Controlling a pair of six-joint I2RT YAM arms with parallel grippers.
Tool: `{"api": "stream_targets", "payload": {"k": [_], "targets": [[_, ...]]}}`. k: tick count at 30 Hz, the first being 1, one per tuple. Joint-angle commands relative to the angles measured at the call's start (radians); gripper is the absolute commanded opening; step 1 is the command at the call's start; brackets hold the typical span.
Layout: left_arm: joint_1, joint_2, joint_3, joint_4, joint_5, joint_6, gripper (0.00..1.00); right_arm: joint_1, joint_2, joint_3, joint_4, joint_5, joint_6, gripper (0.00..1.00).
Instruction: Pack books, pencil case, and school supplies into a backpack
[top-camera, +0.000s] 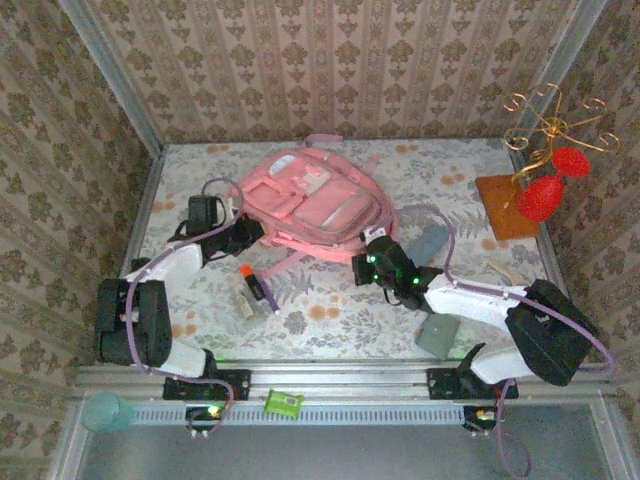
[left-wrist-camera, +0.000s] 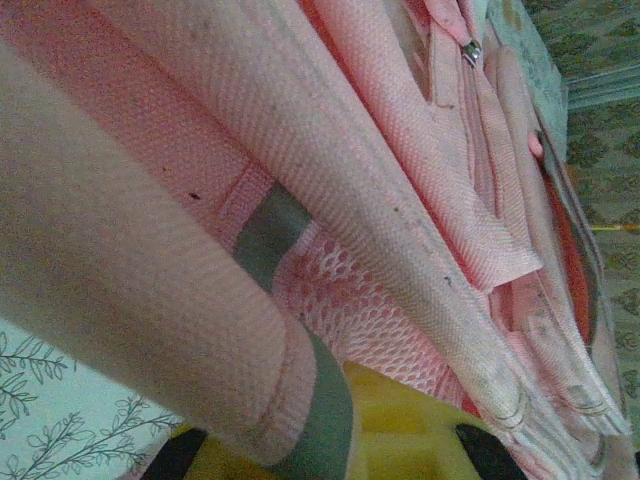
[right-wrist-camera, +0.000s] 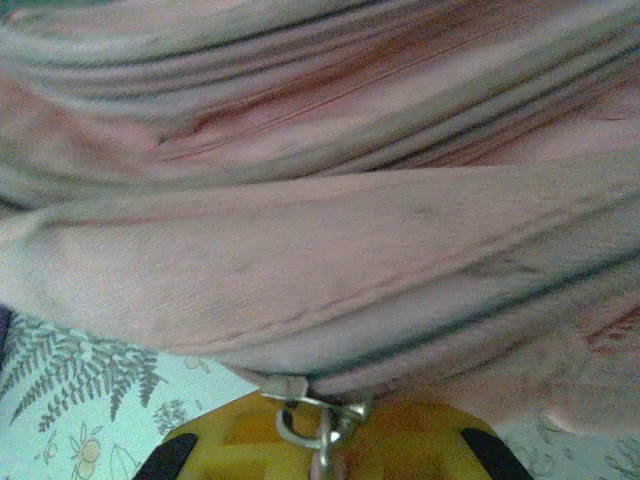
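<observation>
The pink backpack (top-camera: 312, 200) lies flat in the middle of the table. My left gripper (top-camera: 247, 233) is at its lower left edge, shut on a pink fold with grey trim (left-wrist-camera: 300, 400). My right gripper (top-camera: 368, 263) is at the lower right edge, shut on a metal zip pull (right-wrist-camera: 318, 425). Between the arms lie the school supplies: a black marker with orange cap (top-camera: 246, 274), a purple pen (top-camera: 260, 290) and a pale block (top-camera: 245, 303). The books are out of view. A blue-grey oblong (top-camera: 431, 242) and a grey-green flat piece (top-camera: 437, 335) lie on the right; I cannot tell which is the pencil case.
A gold wire stand with red ornaments (top-camera: 545, 170) on a brown base (top-camera: 503, 207) stands at the back right. A green packet (top-camera: 283, 403) and a teal cup (top-camera: 106, 411) sit on the front rail. Patterned walls close in the table on three sides.
</observation>
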Motion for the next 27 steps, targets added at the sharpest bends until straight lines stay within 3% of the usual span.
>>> {"api": "stream_targets", "payload": {"k": [1, 3, 6, 7, 10, 11, 14, 18, 20, 23, 25, 27], "targets": [[0.077, 0.038, 0.063, 0.051, -0.207, 0.072, 0.00, -0.060, -0.038, 0.056, -0.227, 0.116, 0.073, 0.00], [0.094, 0.075, 0.080, 0.064, -0.238, 0.075, 0.00, -0.061, -0.031, 0.084, -0.266, 0.090, 0.088, 0.00], [0.110, 0.120, 0.105, 0.077, -0.254, 0.074, 0.00, -0.038, -0.052, 0.071, -0.171, -0.067, 0.037, 0.00], [0.107, 0.128, 0.108, 0.083, -0.246, 0.079, 0.06, -0.025, -0.061, 0.061, -0.106, -0.159, 0.000, 0.00], [0.089, 0.107, 0.084, 0.120, -0.229, 0.104, 0.43, 0.003, -0.060, 0.084, -0.046, -0.323, -0.039, 0.00], [0.080, 0.087, 0.069, 0.124, -0.247, 0.118, 0.48, 0.004, -0.055, 0.096, -0.048, -0.344, -0.040, 0.00], [0.049, -0.016, 0.031, 0.089, -0.368, 0.203, 0.62, 0.002, -0.037, 0.132, -0.073, -0.374, -0.062, 0.00], [-0.062, -0.176, -0.015, 0.087, -0.466, 0.411, 0.64, -0.006, -0.003, 0.190, -0.137, -0.409, -0.071, 0.00], [-0.162, -0.261, -0.084, 0.198, -0.403, 0.568, 0.63, -0.018, 0.001, 0.220, -0.191, -0.439, -0.085, 0.00], [-0.296, -0.343, -0.191, 0.353, -0.223, 0.815, 0.62, -0.049, 0.001, 0.255, -0.245, -0.501, -0.093, 0.00], [-0.328, -0.353, -0.218, 0.391, -0.096, 0.925, 0.62, -0.067, 0.006, 0.274, -0.268, -0.560, -0.088, 0.00], [-0.398, -0.337, -0.206, 0.353, -0.057, 1.052, 0.62, -0.070, 0.006, 0.284, -0.274, -0.595, -0.087, 0.00]]}}
